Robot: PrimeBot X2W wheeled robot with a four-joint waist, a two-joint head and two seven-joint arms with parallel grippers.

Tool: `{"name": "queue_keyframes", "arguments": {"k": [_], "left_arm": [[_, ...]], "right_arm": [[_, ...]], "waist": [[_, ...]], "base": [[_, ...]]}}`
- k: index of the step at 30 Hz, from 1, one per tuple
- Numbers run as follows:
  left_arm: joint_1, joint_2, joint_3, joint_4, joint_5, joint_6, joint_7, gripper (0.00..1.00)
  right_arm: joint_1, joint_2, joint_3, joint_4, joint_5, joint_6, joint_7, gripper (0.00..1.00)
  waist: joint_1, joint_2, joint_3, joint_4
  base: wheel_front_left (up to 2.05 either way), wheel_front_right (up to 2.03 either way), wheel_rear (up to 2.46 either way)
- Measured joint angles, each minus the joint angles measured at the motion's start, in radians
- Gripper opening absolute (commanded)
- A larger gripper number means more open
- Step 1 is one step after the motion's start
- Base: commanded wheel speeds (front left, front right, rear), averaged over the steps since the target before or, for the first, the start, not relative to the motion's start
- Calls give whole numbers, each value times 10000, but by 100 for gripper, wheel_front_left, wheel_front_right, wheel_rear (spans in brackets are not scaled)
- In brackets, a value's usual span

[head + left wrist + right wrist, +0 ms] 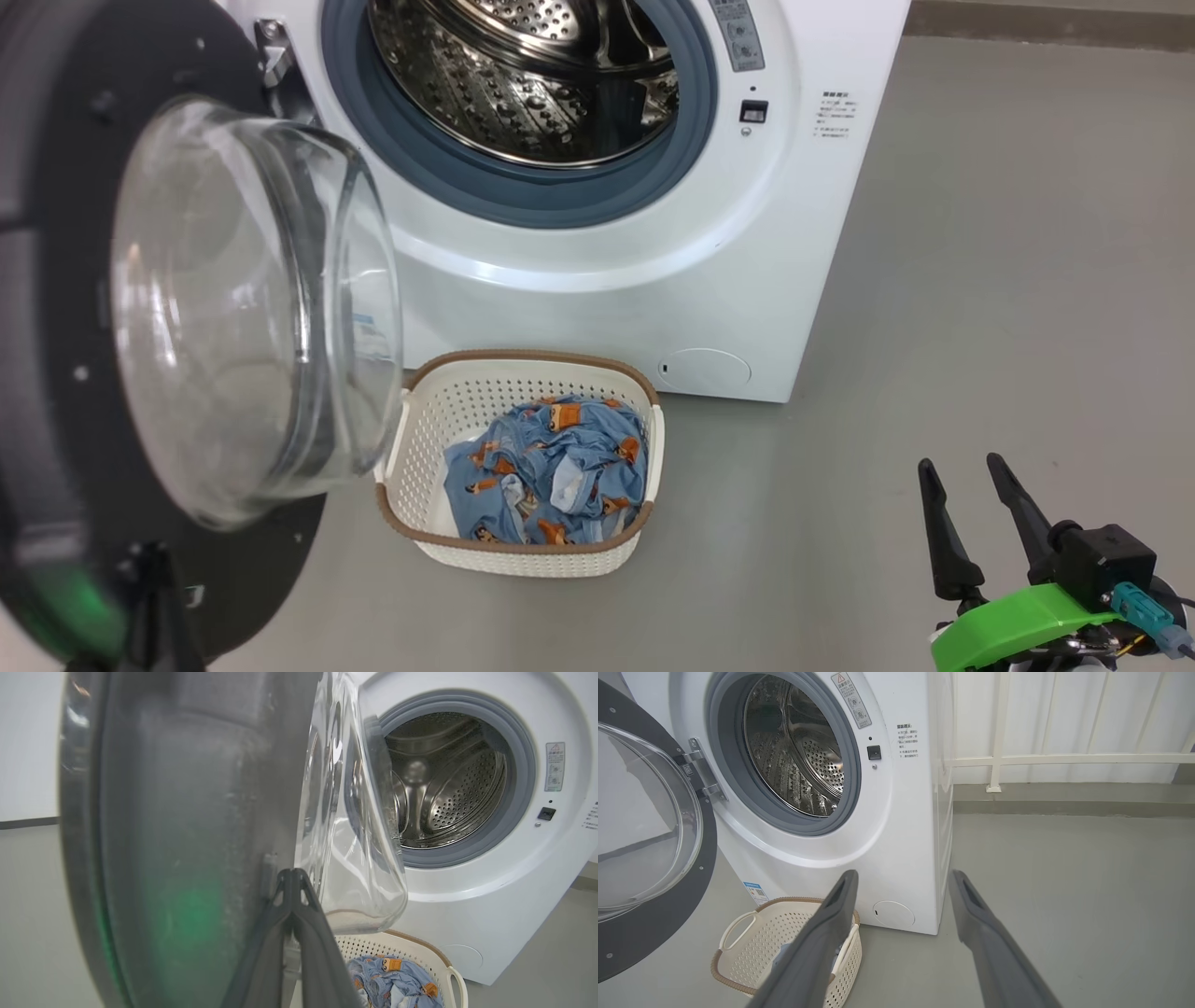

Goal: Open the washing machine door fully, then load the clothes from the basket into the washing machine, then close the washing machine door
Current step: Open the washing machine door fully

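Pinching the left pincer (292, 876) fully together on nothing, pointing its tips at the rim of the washing machine door (187, 812), and sitting too close there to tell touching from just short. Spreading the right pincer (960, 462) wide, gripping nothing, hovering over the bare grey floor (980, 280) off the right front corner of the washing machine (607, 308), well apart from it.

Standing open at the washing machine's left side on a metal hinge (698, 770), presenting a black ring and a bulging clear glass bowl (233, 308), and reflecting a green glow (187, 919) on the dark outer face. Exposing the perforated steel drum (523, 84) inside the blue-grey gasket (523, 201).

Sitting on the floor just before the washing machine, below its opening and partly under the glass bowl: the basket (532, 355), cream-white, perforated, brown-rimmed. Lying bunched inside it: the clothes (551, 467), light blue with small orange-brown figures and a little white.

Carrying writing on the washing machine's front:
- A tall grey warning sticker (851, 700) with a red triangle, upper right of the opening, its lines being too small to read.
- A block of small dark printed characters (907, 742) further right, likewise unreadable.
- A blue sticker (754, 892) with a code square at the lower left, above the basket.

Also showing a small black square socket (873, 752) beside the opening and a round filter cap (705, 371) at the front's lower right.
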Motion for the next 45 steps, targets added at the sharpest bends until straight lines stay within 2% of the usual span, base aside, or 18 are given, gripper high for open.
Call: {"name": "queue_keyframes", "arguments": {"k": [11,18,35,45], "left_arm": [[-1267,54,1958,1352,-493,6,0,0],[-2207,456,3166,2215,-612,-2,0,0],[-4287,1523,4443,4546,-359,-550,0,0],[-4728,1588,4824,4744,196,-989,0,0]], "right_arm": [[-9,-2,-71,-71,-88,0,0,100],[-202,-4,-104,-128,-174,0,0,100],[-634,-12,-36,-140,-368,0,0,100],[-647,-13,-12,-84,-378,0,0,100]], "waist": [[1,0,521,-207],[0,0,879,-228],[0,0,1497,-269],[0,0,1477,-262]], "base": [[0,0,0],[0,0,0],[0,0,0],[0,0,0]]}}
